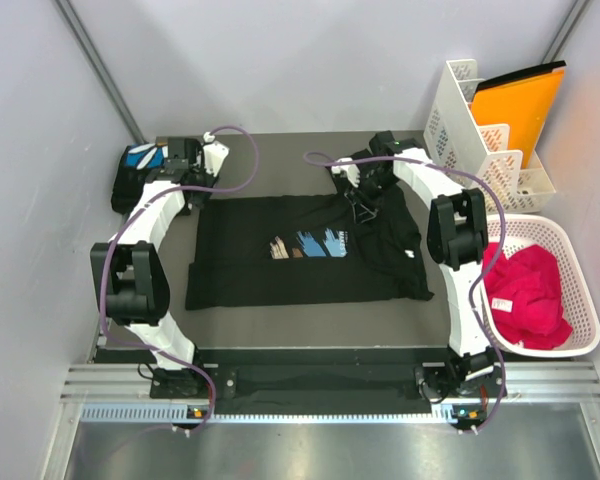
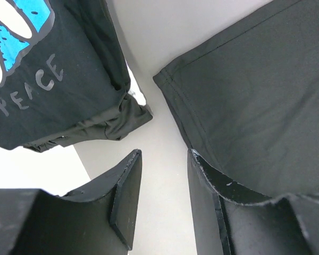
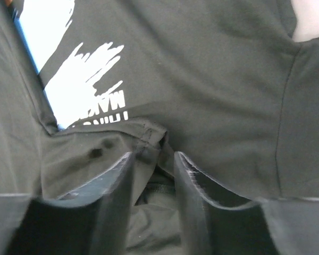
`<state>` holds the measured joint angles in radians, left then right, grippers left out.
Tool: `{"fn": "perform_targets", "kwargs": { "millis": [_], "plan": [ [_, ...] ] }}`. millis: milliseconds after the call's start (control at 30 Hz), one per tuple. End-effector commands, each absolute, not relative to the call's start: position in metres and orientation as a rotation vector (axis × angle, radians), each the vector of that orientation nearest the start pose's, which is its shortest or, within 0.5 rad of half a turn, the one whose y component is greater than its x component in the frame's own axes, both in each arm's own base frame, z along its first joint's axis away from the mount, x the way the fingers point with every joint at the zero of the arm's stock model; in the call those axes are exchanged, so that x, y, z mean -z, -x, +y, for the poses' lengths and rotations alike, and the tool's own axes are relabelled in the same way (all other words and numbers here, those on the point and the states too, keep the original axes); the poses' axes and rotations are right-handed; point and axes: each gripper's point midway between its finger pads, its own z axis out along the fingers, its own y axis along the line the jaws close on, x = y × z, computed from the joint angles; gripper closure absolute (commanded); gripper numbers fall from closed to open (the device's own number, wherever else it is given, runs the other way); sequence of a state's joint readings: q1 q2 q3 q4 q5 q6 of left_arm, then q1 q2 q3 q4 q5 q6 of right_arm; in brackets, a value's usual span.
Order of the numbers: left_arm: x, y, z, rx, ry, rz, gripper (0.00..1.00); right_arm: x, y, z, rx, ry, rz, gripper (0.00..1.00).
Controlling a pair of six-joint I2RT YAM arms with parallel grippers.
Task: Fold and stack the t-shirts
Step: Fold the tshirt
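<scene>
Black cloth already folded, the blue-printed t-shirt sits at the table's far left corner, the left gripper just beside it with jaws apart and empty. The second t-shirt lies mid-table, mostly flat, its right side bunched, so its folding has by my reckoning barely begun and stacking remains; the right gripper straddles a ridge of it, pinched tight or not I cannot tell

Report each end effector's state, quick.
Left end effector: open, holding nothing.
Right end effector: astride a fold of the brush-stroke t-shirt; whether it grips cannot be told.
</scene>
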<state>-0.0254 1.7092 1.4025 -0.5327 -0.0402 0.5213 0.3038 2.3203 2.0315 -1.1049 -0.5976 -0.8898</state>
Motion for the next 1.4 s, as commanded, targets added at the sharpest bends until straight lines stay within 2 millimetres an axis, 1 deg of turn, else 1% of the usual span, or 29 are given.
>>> {"fn": "perform_targets", "kwargs": {
  "millis": [0, 100, 167, 300, 367, 533, 700, 867, 933, 967, 1033, 1067, 1133, 1167, 1367],
  "plan": [
    [-0.164, -0.458, 0.010, -0.248, -0.621, 2.299, 0.55, -0.086, -0.444, 0.215, -0.669, 1.573, 2.101, 0.58],
    [-0.162, -0.458, 0.010, -0.245, -0.621, 2.302, 0.56, -0.084, -0.438, 0.216, -0.695, 1.585, 2.101, 0.58],
    [-0.161, -0.457, 0.010, -0.243, -0.626, 2.305, 0.56, -0.079, -0.435, 0.215, -0.709, 1.590, 2.113, 0.61],
    [-0.162, -0.457, 0.010, -0.247, -0.628, 2.303, 0.55, -0.069, -0.432, 0.214, -0.729, 1.596, 2.133, 0.63],
    [-0.163, -0.458, 0.010, -0.250, -0.633, 2.299, 0.56, -0.069, -0.431, 0.217, -0.739, 1.598, 2.130, 0.63],
    [-0.164, -0.458, 0.010, -0.247, -0.634, 2.296, 0.56, -0.065, -0.426, 0.219, -0.756, 1.615, 2.131, 0.63],
    [-0.164, -0.456, 0.010, -0.246, -0.639, 2.297, 0.56, -0.061, -0.417, 0.221, -0.784, 1.637, 2.137, 0.62],
    [-0.164, -0.456, 0.009, -0.243, -0.641, 2.294, 0.56, -0.056, -0.410, 0.223, -0.792, 1.655, 2.139, 0.62],
    [-0.165, -0.457, 0.009, -0.243, -0.639, 2.292, 0.56, -0.056, -0.409, 0.225, -0.791, 1.661, 2.137, 0.65],
    [-0.165, -0.457, 0.009, -0.241, -0.640, 2.293, 0.56, -0.057, -0.408, 0.225, -0.790, 1.661, 2.135, 0.69],
    [-0.165, -0.458, 0.009, -0.242, -0.639, 2.290, 0.56, -0.059, -0.410, 0.226, -0.783, 1.657, 2.128, 0.74],
    [-0.166, -0.458, 0.009, -0.241, -0.633, 2.288, 0.56, -0.060, -0.410, 0.226, -0.782, 1.652, 2.131, 0.78],
    [-0.165, -0.458, 0.008, -0.239, -0.635, 2.290, 0.56, -0.060, -0.410, 0.228, -0.781, 1.656, 2.125, 0.79],
    [-0.164, -0.459, 0.003, -0.206, -0.650, 2.283, 0.56, -0.063, -0.410, 0.228, -0.774, 1.658, 2.121, 0.79],
    [-0.163, -0.460, 0.002, -0.201, -0.654, 2.284, 0.56, -0.074, -0.409, 0.236, -0.723, 1.706, 2.061, 0.83]
  ]
}}
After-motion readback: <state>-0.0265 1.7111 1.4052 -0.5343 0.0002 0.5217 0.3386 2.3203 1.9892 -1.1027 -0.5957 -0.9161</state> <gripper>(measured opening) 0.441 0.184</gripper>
